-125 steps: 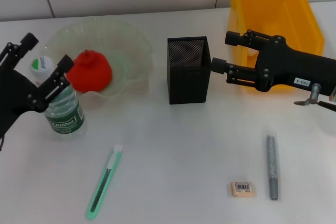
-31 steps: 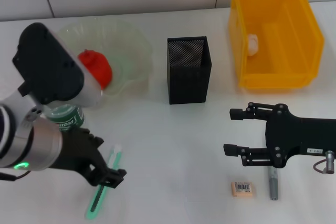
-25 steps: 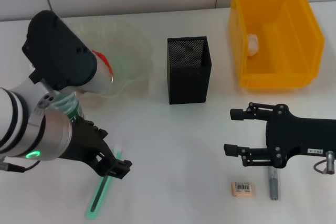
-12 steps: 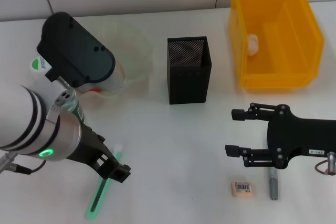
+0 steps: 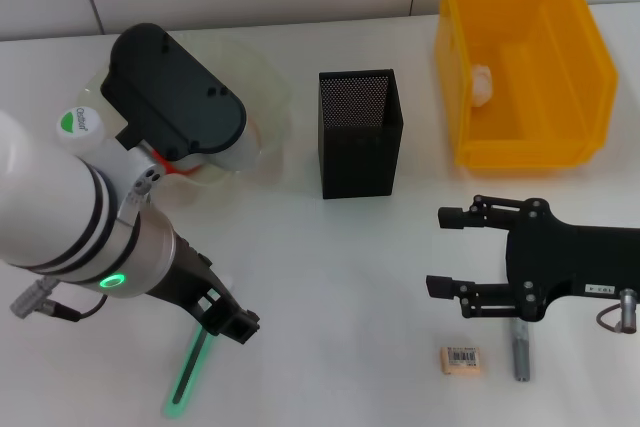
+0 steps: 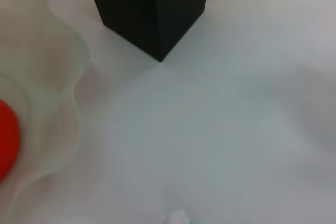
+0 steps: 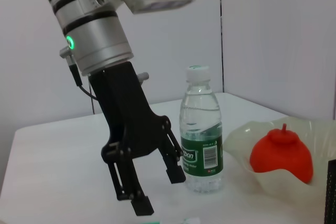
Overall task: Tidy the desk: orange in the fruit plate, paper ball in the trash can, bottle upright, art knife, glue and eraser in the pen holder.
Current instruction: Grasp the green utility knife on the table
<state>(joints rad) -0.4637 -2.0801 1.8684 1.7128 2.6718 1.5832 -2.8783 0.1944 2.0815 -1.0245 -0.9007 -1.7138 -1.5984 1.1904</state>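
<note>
The green art knife (image 5: 188, 375) lies at the front left, and my left gripper (image 5: 228, 321) hangs open just over its upper end. In the right wrist view that left gripper (image 7: 157, 188) spreads its fingers above the knife tip (image 7: 191, 220), in front of the upright bottle (image 7: 201, 135). The orange (image 7: 281, 153) sits in the fruit plate (image 5: 268, 97). The paper ball (image 5: 483, 85) lies in the yellow trash can (image 5: 525, 147). My right gripper (image 5: 437, 250) stands open and empty above the eraser (image 5: 461, 360) and the grey glue stick (image 5: 518, 347). The black mesh pen holder (image 5: 360, 137) stands mid-table.
My bulky left arm covers most of the plate and bottle in the head view; only the bottle cap (image 5: 78, 124) shows. The left wrist view shows the pen holder (image 6: 152, 9), the plate rim (image 6: 73, 93) and a sliver of the orange (image 6: 6, 145).
Since five seconds ago the left arm left the bottle and came down over the knife; the right arm left the bin for the eraser. Over the last second the left arm crept rightward.
</note>
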